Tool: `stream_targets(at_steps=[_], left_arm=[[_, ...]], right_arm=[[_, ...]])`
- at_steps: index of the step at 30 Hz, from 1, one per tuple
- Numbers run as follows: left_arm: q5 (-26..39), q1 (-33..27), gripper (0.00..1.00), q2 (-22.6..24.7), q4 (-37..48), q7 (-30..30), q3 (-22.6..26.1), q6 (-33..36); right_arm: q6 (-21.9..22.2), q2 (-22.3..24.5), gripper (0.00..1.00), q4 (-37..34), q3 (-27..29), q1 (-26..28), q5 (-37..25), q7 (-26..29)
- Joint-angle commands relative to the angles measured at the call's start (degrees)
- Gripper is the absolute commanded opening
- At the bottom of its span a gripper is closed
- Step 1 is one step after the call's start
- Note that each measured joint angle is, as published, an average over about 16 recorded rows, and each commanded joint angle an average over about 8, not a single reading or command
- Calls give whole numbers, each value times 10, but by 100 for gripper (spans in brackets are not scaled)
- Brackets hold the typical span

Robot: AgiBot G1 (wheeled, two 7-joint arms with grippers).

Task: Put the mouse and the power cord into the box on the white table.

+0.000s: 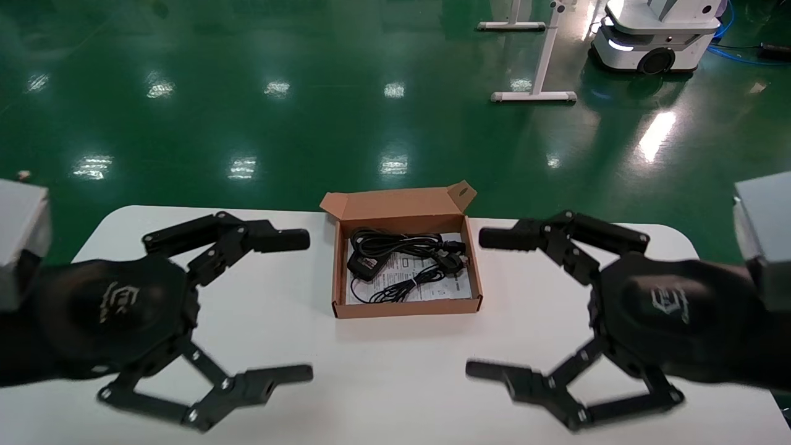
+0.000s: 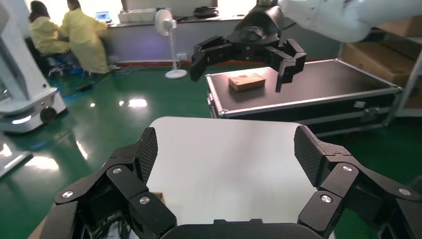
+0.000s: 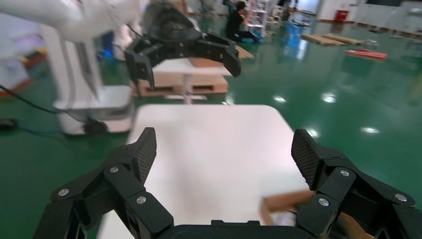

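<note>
Here the mouse and the power cord are seen inside the box, at twelve o'clock on the white table. The left gripper and right gripper are held wide open, empty, at nine and three o'clock of it.

— What sort of place is this?
— A robotics lab hall: glossy green floor, a wheeled white robot base, a black flight case, workers in yellow coats.
</note>
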Motion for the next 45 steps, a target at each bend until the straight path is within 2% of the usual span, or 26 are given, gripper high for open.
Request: stream_targets(at_steps=[1,45], left_arm=[[-9,8,100,-10,-15,-6,-8,6],[-6,6,100,-7,-8,-6,-5,4]], right_arm=[[-5,4,100,14,5,-10,13,12],[-3,3,100,8,3,-6,8,9]])
